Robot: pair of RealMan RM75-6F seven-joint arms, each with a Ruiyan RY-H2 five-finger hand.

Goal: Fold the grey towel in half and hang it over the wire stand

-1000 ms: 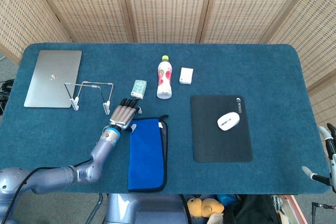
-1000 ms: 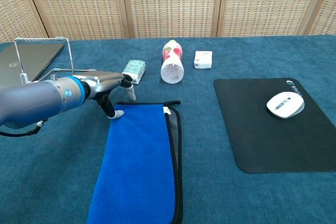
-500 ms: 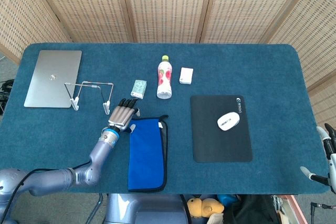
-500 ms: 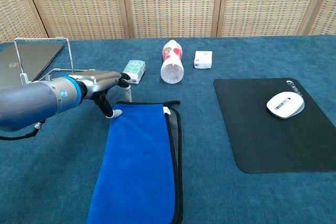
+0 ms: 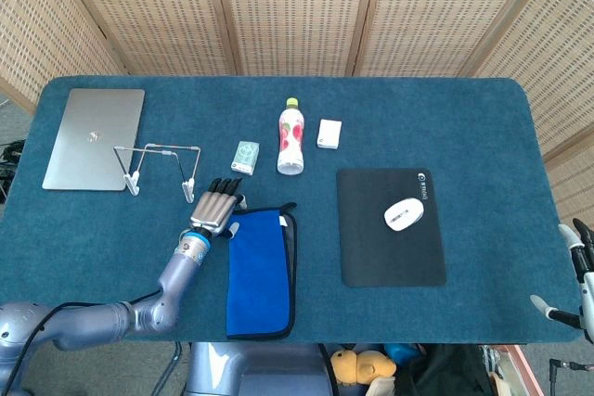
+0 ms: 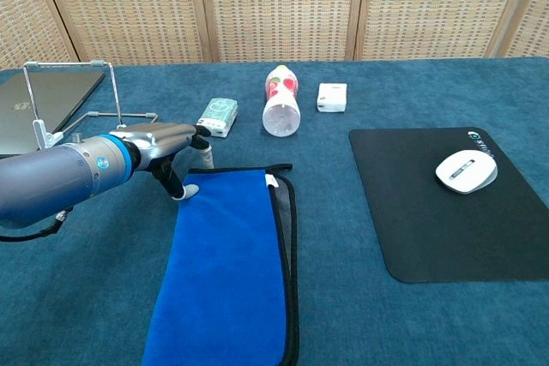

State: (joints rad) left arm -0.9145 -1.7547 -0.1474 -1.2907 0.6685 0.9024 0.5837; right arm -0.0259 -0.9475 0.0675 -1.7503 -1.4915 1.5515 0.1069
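The towel [image 5: 259,271] [image 6: 227,272] lies flat near the table's front edge, blue side up, with its dark grey side showing as a strip along the right edge. My left hand [image 5: 215,203] [image 6: 163,145] hovers at the towel's far left corner, fingers bent down towards the table and apart, holding nothing. One fingertip [image 6: 178,194] points down beside that corner. The wire stand [image 5: 158,166] [image 6: 73,92] stands upright just left of and beyond the hand. My right hand [image 5: 577,275] shows only at the head view's right edge, off the table, fingers apart and empty.
A closed silver laptop [image 5: 93,136] [image 6: 43,105] lies behind the stand. A small green pack [image 5: 244,156] [image 6: 218,115], a lying bottle [image 5: 291,139] [image 6: 281,111] and a white box [image 5: 329,133] [image 6: 331,96] sit beyond the towel. A white mouse [image 5: 404,214] [image 6: 466,170] rests on a black pad [image 5: 390,257] [image 6: 437,229] at right.
My left hand has drifted slightly to the left, staying over the towel's far left corner. The towel and the other things have stayed put.
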